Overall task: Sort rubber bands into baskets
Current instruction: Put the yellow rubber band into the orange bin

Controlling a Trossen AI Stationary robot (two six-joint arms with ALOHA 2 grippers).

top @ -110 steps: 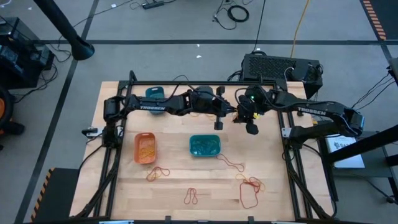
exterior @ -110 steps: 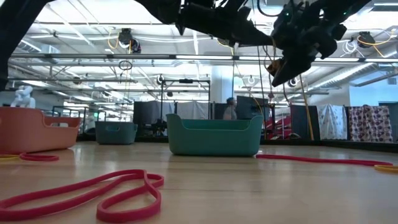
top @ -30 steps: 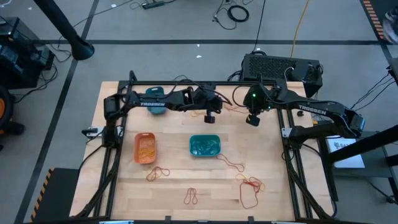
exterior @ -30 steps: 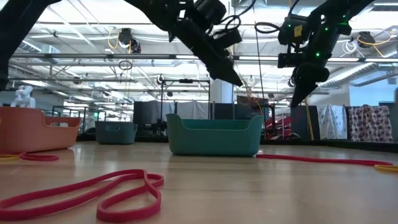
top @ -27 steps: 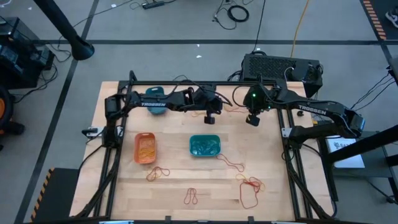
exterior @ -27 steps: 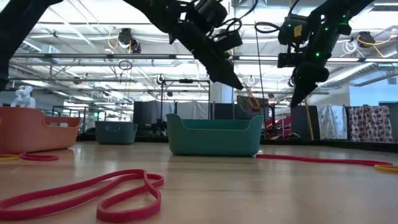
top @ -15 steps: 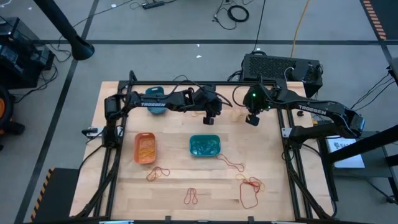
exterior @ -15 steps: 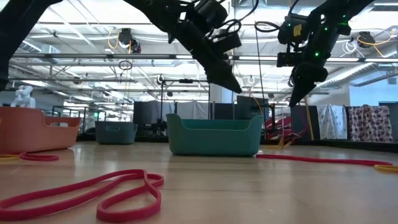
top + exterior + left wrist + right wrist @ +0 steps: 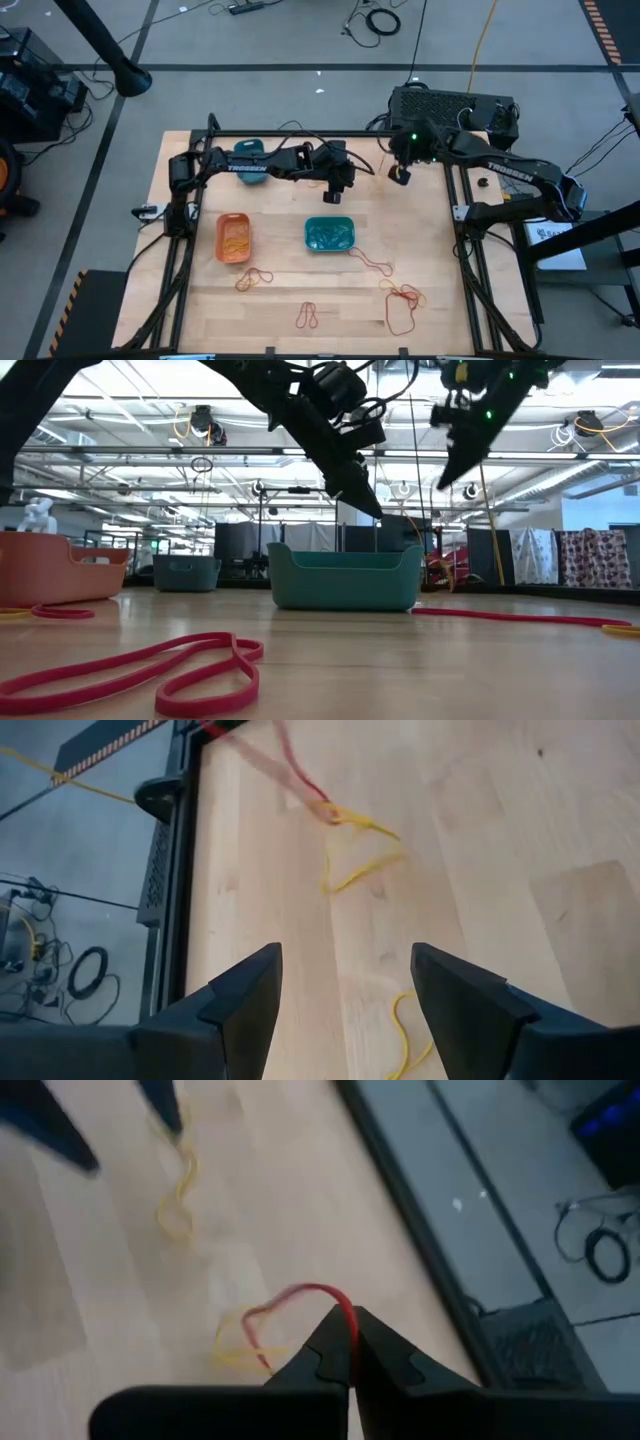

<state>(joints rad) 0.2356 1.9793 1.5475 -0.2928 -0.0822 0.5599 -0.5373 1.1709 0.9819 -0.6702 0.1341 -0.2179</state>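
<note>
High view counts three baskets: orange (image 9: pixel 233 238), teal (image 9: pixel 329 233) just below the left gripper (image 9: pixel 333 195), darker blue (image 9: pixel 247 150) behind its arm; left fingers spread, empty; right gripper (image 9: pixel 349 1342) pinches a thin red rubber band (image 9: pixel 300 1297); thin yellow loops (image 9: pixel 356 860) lie ahead.
</note>
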